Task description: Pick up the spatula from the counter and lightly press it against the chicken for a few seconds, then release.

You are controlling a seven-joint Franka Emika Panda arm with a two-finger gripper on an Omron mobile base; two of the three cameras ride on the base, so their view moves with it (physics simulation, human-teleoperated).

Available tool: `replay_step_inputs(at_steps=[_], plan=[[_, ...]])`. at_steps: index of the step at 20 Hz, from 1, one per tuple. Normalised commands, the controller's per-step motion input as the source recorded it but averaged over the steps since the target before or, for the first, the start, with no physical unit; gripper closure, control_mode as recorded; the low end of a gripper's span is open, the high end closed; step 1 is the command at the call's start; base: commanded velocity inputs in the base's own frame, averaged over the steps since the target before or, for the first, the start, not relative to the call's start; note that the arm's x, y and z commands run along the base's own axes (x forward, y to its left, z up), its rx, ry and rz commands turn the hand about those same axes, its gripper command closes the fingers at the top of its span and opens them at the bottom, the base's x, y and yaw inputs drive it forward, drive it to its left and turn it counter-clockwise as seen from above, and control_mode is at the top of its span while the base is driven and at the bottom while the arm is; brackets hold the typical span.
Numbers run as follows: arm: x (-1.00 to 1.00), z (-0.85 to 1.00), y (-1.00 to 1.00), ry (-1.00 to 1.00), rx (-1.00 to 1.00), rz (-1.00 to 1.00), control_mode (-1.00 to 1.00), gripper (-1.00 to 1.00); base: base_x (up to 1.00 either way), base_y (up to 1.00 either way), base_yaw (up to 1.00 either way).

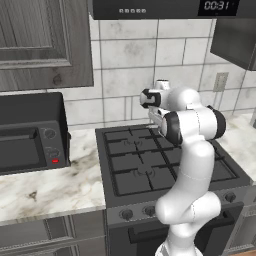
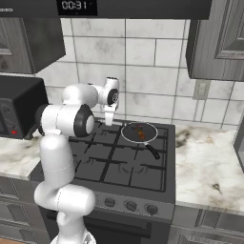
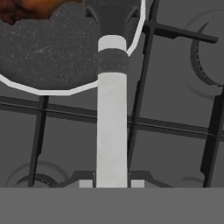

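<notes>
My gripper (image 3: 112,183) is shut on the white handle of the spatula (image 3: 112,127). The spatula's dark head (image 3: 113,17) reaches over the rim of the pan (image 3: 43,90). The browned chicken (image 3: 26,8) lies in the pan, up and to the left of the head. In the right base view the gripper (image 2: 110,110) hangs above the stove's back left, with the spatula (image 2: 108,119) pointing right. There the pan (image 2: 127,136) with the chicken (image 2: 140,134) sits to its right on a rear burner. In the left base view the hand (image 1: 152,100) is partly behind the arm.
The black stove (image 1: 140,170) has dark grates and front knobs. A toaster oven (image 1: 30,135) stands on the marble counter (image 1: 45,187) to the left. More counter (image 2: 209,157) lies to the right. Cabinets and a hood hang overhead. The pan's handle (image 2: 152,151) points toward the front.
</notes>
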Motion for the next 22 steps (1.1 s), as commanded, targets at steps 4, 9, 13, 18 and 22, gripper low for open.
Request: replay_step_inputs(at_steps=[4, 9, 13, 18, 22], plan=[[0.12, -0.06, 0.00, 0.00, 0.00, 0.00, -1.00, 1.00, 0.00, 0.00, 0.00], [0.16, -0.04, -0.01, 0.00, 0.00, 0.00, -1.00, 1.00, 0.00, 0.00, 0.00], [0.24, -0.03, -0.04, 0.00, 0.00, 0.00, -1.00, 1.00, 0.00, 0.00, 0.00], [0.24, -0.07, -0.05, 0.00, 0.00, 0.00, -1.00, 1.00, 0.00, 0.00, 0.00], [0.20, -0.12, -0.04, 0.00, 0.00, 0.00, -1.00, 1.00, 0.00, 0.00, 0.00]])
